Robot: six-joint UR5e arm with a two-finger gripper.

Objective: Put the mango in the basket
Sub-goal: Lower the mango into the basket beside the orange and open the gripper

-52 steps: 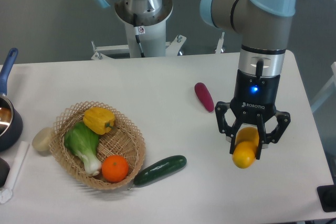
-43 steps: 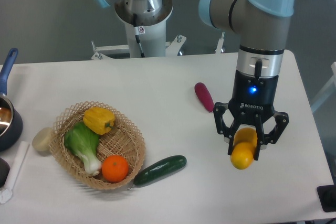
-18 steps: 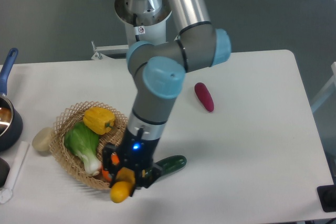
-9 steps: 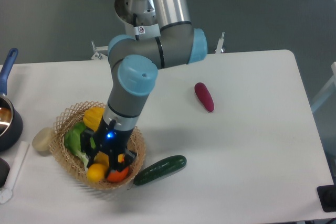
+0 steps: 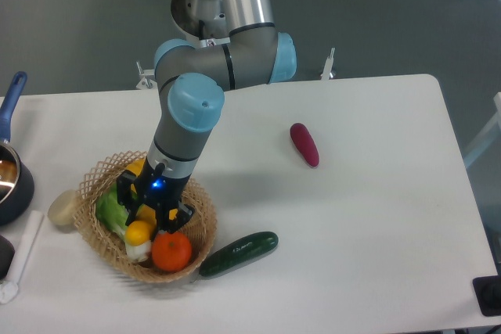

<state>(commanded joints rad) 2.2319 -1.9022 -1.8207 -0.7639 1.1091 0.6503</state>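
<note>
Dark blue-handled pot [image 5: 11, 163] at left edge. Round light-tan woven wicker basket [image 5: 200, 207] holds green leafy vegetable [image 5: 109, 207], round orange [image 5: 171, 250]. Black two-finger gripper [image 5: 144, 226] releases smooth yellow mango [image 5: 139, 233] over basket interior. Dark green cucumber [image 5: 238, 253] touches basket rim. Magenta oblong vegetable [image 5: 304, 145] lies well apart.

A white tabletop [image 5: 368, 217] with rounded corners fills the lower view under even, soft light. Behind it lies a dark grey floor [image 5: 70, 21], with a white metal frame [image 5: 235, 76] at the tabletop's far edge.
</note>
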